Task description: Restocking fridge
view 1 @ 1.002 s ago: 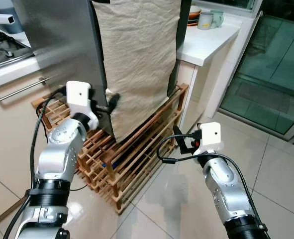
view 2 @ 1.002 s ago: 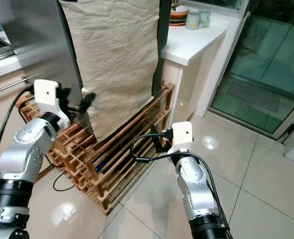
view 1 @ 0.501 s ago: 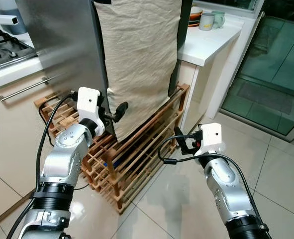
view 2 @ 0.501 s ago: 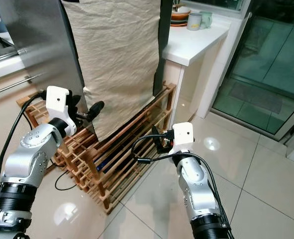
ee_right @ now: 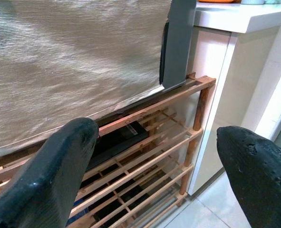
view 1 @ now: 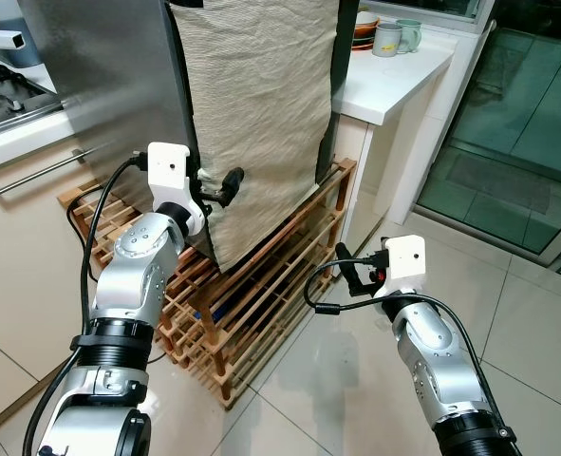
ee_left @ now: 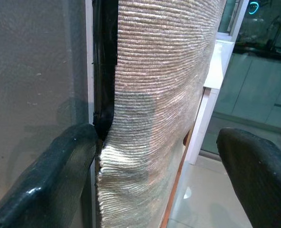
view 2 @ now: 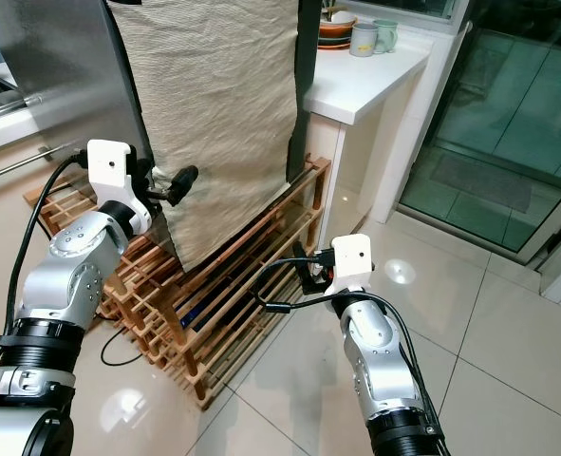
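Observation:
The steel fridge door [view 1: 109, 66] stands at upper left, with a beige woven cloth [view 1: 256, 95] hanging over the fridge front beside it. My left gripper [view 1: 225, 185] is open at the door's lower edge. In the left wrist view one finger [ee_left: 59, 175] rests against the black door seal [ee_left: 104, 71] and the other sits well apart, with the cloth's hem [ee_left: 145, 156] between them. My right gripper [view 1: 348, 275] hangs open lower down, right of the fridge, facing the wooden rack [ee_right: 178, 99] and holding nothing.
The fridge sits on a slatted wooden rack [view 1: 261, 285] on the tiled floor [view 1: 337, 380]. A white counter [view 1: 394, 81] with mugs [view 1: 389, 38] is at right. Glass doors [view 1: 527, 123] lie beyond it. A stove [view 1: 5, 90] and a drawer handle [view 1: 43, 169] are at left.
My left gripper has shifted slightly right and then up along the door's edge, staying open. The right arm has barely moved. The camera has shifted a little.

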Controlling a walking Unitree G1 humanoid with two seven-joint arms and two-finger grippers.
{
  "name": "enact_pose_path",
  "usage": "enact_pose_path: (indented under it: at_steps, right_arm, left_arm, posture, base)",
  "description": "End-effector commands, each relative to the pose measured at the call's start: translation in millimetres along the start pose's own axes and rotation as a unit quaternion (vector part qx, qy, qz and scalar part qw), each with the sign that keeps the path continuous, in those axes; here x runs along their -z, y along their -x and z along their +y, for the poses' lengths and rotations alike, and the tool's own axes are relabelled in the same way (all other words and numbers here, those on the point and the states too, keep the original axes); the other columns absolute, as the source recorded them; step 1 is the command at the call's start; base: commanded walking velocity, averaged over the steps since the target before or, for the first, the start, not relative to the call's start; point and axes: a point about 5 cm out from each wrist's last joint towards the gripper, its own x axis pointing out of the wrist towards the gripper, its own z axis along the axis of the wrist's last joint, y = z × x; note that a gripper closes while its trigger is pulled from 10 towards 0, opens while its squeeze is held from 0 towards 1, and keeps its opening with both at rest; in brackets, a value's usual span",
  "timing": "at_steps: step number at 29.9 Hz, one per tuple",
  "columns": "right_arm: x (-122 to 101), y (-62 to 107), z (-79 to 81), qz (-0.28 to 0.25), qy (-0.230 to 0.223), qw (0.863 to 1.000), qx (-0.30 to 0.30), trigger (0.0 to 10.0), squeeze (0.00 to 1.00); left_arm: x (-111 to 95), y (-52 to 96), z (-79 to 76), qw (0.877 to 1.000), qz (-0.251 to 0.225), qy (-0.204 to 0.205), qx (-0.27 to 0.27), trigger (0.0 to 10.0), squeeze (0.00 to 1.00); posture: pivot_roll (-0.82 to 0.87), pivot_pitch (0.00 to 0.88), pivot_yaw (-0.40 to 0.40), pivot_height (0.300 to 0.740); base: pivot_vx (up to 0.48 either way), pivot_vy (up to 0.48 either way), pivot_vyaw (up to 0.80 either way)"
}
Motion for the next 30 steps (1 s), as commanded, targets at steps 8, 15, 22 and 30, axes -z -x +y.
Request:
enact_pose_path:
  at_steps: [8, 15, 22, 30]
  right_arm:
    - [0, 0.7, -3.8, 0.0, 0.009, 1.0, -0.001, 10.0, 0.0]
    - [1, 3.2, -1.3, 0.004, 0.009, 1.0, -0.01, 10.0, 0.0]
    - [41, 27.5, -4.7, 0.133, 0.019, 0.988, -0.082, 10.0, 0.0]
    - [51, 34.9, -4.0, 0.173, 0.048, 0.98, -0.089, 10.0, 0.0]
  left_arm:
    - [-5, -24.3, -14.9, 1.0, -0.005, 0.016, 0.014, 10.0, 0.0]
    - [-4, -45.1, -47.0, 0.996, 0.001, 0.053, 0.067, 10.0, 0.0]
    - [-18, -49.5, -106.3, 0.967, -0.043, 0.069, 0.24, 10.0, 0.0]
    - [-29, -32.2, -207.1, 0.877, -0.069, 0.147, 0.452, 10.0, 0.0]
  posture:
    - [-0.12, 0.0, 0.024, 0.74]
    - [-0.13, 0.0, 0.023, 0.74]
    - [-0.18, 0.0, 0.04, 0.74]
    - [-0.2, 0.0, 0.051, 0.74]
  base:
    - [0.0, 0.0, 0.0]
    - [0.0, 0.0, 0.0]
    - [0.0, 0.0, 0.0]
    - [0.0, 0.0, 0.0]
